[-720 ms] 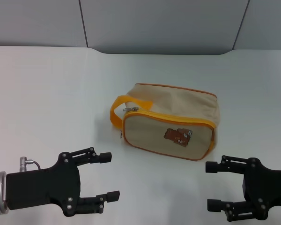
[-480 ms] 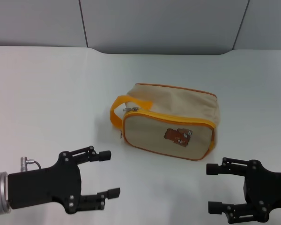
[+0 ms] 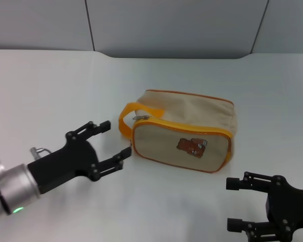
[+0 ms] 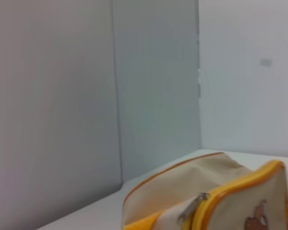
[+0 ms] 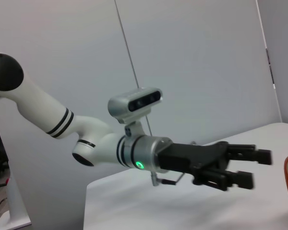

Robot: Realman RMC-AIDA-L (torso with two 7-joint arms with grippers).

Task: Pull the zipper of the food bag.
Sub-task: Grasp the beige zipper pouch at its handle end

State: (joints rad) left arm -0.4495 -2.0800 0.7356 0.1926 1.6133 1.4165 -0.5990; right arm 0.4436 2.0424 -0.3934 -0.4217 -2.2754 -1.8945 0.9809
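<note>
Handle loop (image 3: 133,117) lies between left claw (image 3: 113,140) and zipper (image 3: 178,125).

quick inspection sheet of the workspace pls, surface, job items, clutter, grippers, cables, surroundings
surface: white table, bare around the bag.
job's things: food bag sits upright near the table's middle, bear patch facing the robot; zipper pull tab lies at the bag's handle end, track looks closed.
clutter: nothing seen.
grippers: left gripper open, close to the bag's handle end, not touching; right gripper open, low by the near edge, apart from the bag.
cables: short one at the left gripper's wrist.
surroundings: grey wall panels behind the table.
</note>
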